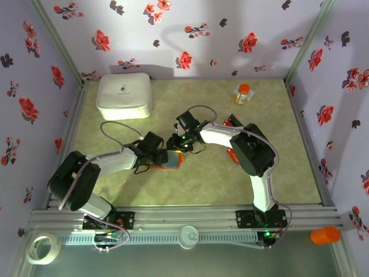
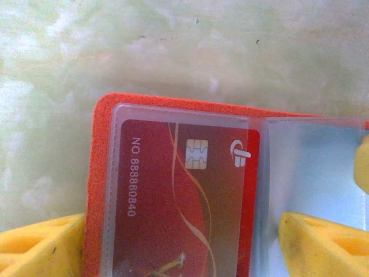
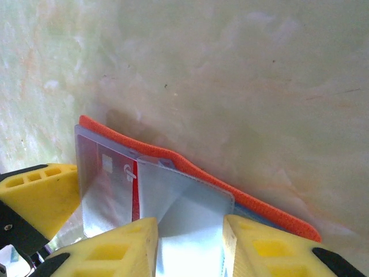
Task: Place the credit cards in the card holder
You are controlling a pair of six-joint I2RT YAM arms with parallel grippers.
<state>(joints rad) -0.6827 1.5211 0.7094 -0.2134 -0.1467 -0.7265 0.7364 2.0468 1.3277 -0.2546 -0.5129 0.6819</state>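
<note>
When viewed from above, counted down by size: one pale green marbled tabletop, walled by floral paper. Two dark-and-white robot arms, left arm and right arm, bent inward to meet at mid-table. One big white rounded box at the far left, well apart from both. Two yellow-fingered grippers: left gripper spread wide and straddling the holder, one finger just beside its orange edge, the other over the clear pages, nothing pinched. Then right gripper, jaws part-way apart with one raised clear plastic sleeve leaf standing between them; cannot tell whether pressed or merely flanked. One small flat orange-red folding card holder, lying open on the table between both grippers. One small orange-capped bottle, upright at the far right. One glossy red credit card with a gold chip, tucked inside the holder's left clear pocket. Some loose red cards near the right arm's elbow, partly covered; count not readable.
</note>
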